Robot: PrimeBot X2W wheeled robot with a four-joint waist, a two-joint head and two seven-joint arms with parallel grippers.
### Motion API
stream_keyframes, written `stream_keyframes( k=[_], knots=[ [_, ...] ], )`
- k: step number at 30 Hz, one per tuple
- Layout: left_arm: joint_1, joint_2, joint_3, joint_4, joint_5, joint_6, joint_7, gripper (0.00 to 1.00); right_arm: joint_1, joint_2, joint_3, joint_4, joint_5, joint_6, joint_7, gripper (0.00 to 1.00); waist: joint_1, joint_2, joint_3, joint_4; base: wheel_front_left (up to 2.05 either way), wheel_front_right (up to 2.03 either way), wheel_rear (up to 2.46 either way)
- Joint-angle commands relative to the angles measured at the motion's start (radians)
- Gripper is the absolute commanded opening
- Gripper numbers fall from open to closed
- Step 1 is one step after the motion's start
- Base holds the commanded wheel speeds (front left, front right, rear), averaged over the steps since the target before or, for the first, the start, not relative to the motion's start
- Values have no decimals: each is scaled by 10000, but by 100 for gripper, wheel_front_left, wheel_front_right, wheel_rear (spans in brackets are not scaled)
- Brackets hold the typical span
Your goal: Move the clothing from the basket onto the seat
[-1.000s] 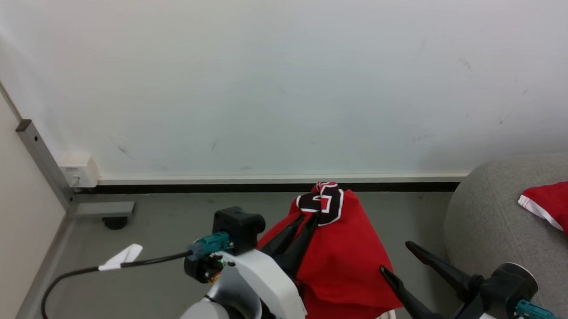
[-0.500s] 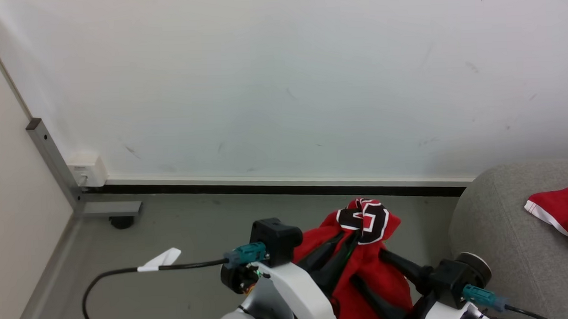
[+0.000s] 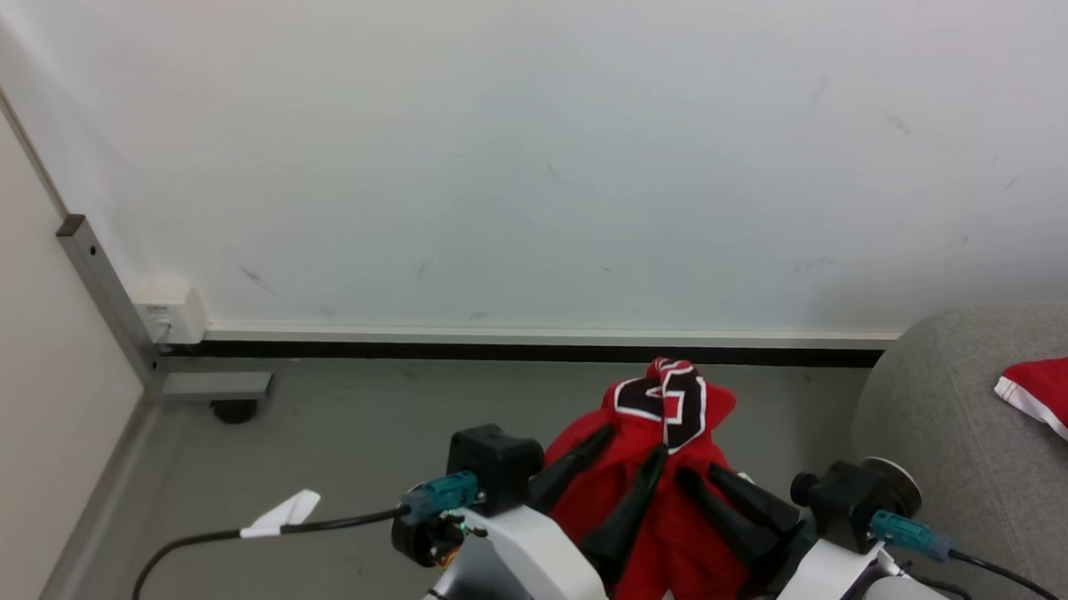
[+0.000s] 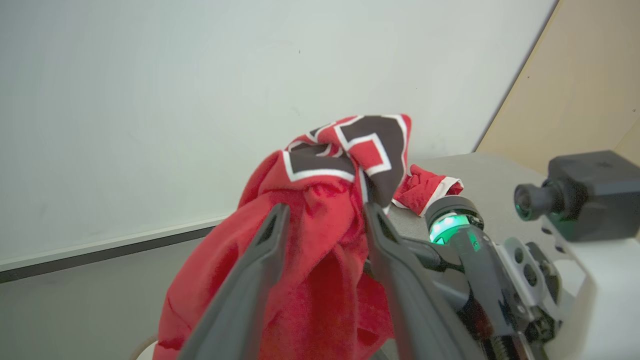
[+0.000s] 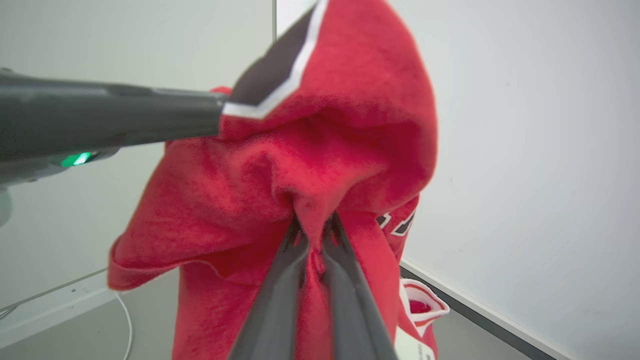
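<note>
A red jersey [image 3: 674,508] with black, white-edged lettering hangs bunched in the air between my two grippers, in front of the wall. My right gripper [image 3: 696,469] is shut on a fold of it, and the right wrist view shows that right gripper [image 5: 311,222] pinching the cloth tightly. My left gripper [image 3: 634,440] is open, and in its own view the left gripper [image 4: 325,207] has red fabric bulging between its spread fingers. The grey seat [image 3: 947,428] lies to the right with another red garment [image 3: 1057,397] on it. The basket is hidden below the arms and cloth.
A white wall with a dark baseboard [image 3: 518,349] stands close ahead. A metal post [image 3: 107,293] with a foot and caster and a white socket box [image 3: 172,313] stand at the left. A black cable with a white tag [image 3: 284,513] trails from my left wrist over the grey floor.
My right gripper came in from the right and shut on the jersey. The left gripper's fingers, earlier together on the cloth, have spread apart. The camera shifted slightly.
</note>
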Motion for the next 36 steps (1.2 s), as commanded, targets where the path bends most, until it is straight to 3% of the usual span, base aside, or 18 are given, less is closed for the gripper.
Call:
stream_keyframes(
  k=[1, 13, 23, 36],
  knots=[
    [165, 110, 14, 33, 158, 10, -66, 100, -57, -44, -126, -60, -67, -22, -82, 0, 0, 0, 11, -21, 0, 0, 0],
    [650, 807, -251, 730, 742, -179, -1019, 100, 608, -323, -1544, -568, -552, -22, -77, 0, 0, 0, 42, -147, 0, 0, 0],
    [529, 806, -343, 1010, 784, -295, -1448, 100, 874, -445, -1910, -730, -735, -22, -77, 0, 0, 0, 70, -375, 0, 0, 0],
    [486, 692, -408, 1101, 610, -382, -1783, 100, 1046, -608, -2345, -981, -921, -22, -70, 0, 0, 0, 470, -1818, 0, 0, 0]
  ],
)
